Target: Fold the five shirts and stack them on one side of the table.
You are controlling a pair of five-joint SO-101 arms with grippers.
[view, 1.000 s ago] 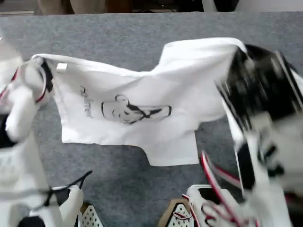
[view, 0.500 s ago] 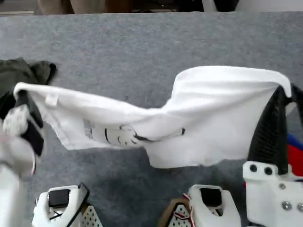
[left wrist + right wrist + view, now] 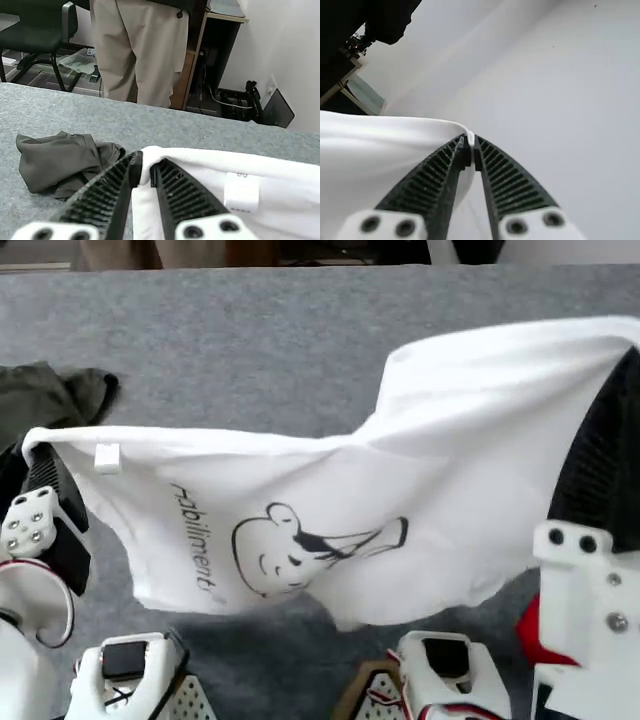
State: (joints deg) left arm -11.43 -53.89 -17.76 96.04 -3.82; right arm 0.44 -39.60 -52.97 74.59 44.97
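Pinched by left tool [image 3: 145, 166] and right tool [image 3: 470, 146], white shirt [image 3: 330, 490] hangs

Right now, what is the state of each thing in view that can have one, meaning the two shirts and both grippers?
White shirt with black cartoon print: lifted, stretched between both grippers, unfolded.
Dark grey-green shirt: crumpled on the grey table, unfolded.
Left gripper: shut on the white shirt's edge.
Right gripper: shut on the white shirt's edge.

White screwed arms [image 3: 590, 620], black ribbed fingers [image 3: 185, 195]
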